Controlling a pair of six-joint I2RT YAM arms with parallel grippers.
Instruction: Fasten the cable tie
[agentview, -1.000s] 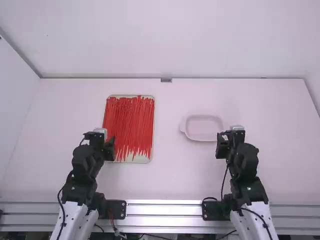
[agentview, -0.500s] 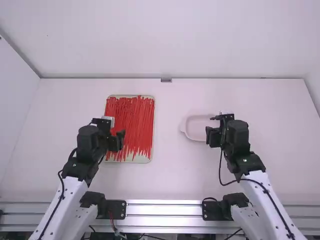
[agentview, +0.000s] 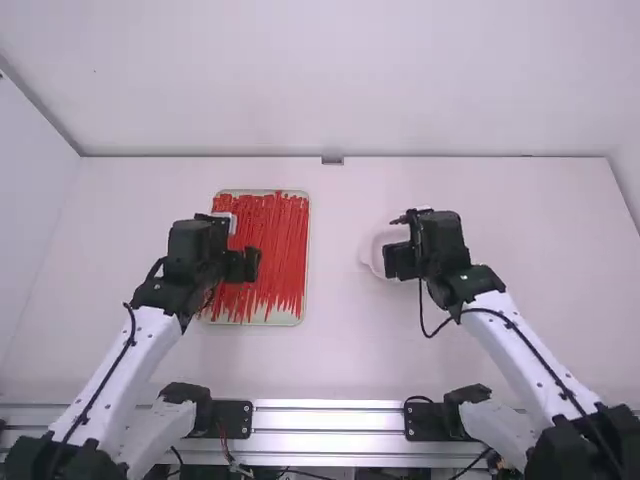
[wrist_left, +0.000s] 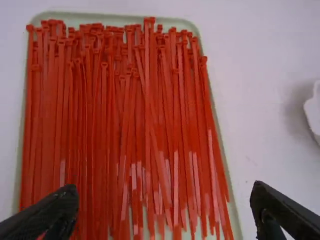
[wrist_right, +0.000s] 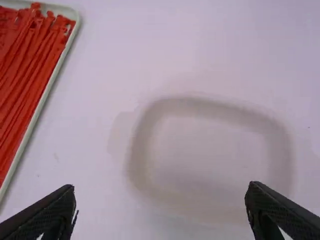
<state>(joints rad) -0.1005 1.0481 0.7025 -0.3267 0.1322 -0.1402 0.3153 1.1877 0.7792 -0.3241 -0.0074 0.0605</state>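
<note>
A heap of red cable ties (agentview: 272, 240) (wrist_left: 125, 130) (wrist_right: 27, 55) lies lengthwise in a pale tray (agentview: 300, 318) (wrist_left: 210, 100) left of the table's middle. My left gripper (agentview: 225, 262) (wrist_left: 162, 220) hangs over the near left part of the tray, open, its fingers (wrist_left: 47, 212) wide apart with nothing between them. A white shallow dish (agentview: 378, 255) (wrist_right: 210, 155) sits right of the tray. My right gripper (agentview: 405, 250) (wrist_right: 160, 215) hovers above the dish, open and holding nothing.
The table's back edge meets a white wall, with a small grey bracket (agentview: 332, 159) at its middle. A side wall (agentview: 30, 200) rises on the left. Bare white tabletop lies on the right and in front of the tray.
Both arms have stretched forward from a folded pose near their bases: the left gripper moved out over the tray, the right gripper moved out and leftward over the dish.
</note>
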